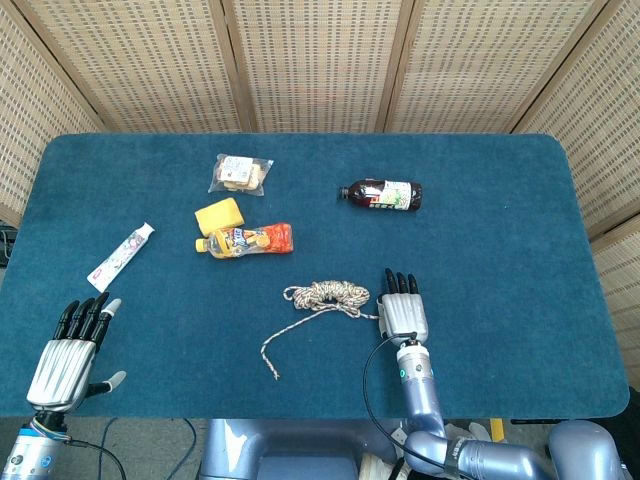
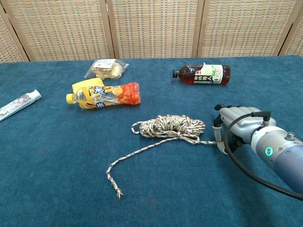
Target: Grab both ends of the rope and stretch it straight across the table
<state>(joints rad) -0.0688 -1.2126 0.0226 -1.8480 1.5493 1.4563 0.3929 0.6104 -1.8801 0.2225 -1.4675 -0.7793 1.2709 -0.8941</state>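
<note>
A speckled rope lies on the blue table, bunched in a coil (image 1: 328,294) (image 2: 171,126). One loose end (image 1: 275,375) (image 2: 118,193) trails toward the front left. The other end runs right to my right hand (image 1: 404,312) (image 2: 239,124), which lies flat over the cloth with its index finger bent down toward the thumb. The thumb touches that rope end, and I see no grip on it. My left hand (image 1: 70,350) is open at the front left corner, far from the rope, and shows only in the head view.
An orange drink bottle (image 1: 246,240) and a yellow pack (image 1: 219,214) lie left of the coil, with a snack bag (image 1: 241,173) behind them. A dark bottle (image 1: 381,194) lies at the back right. A toothpaste tube (image 1: 121,256) is at the left.
</note>
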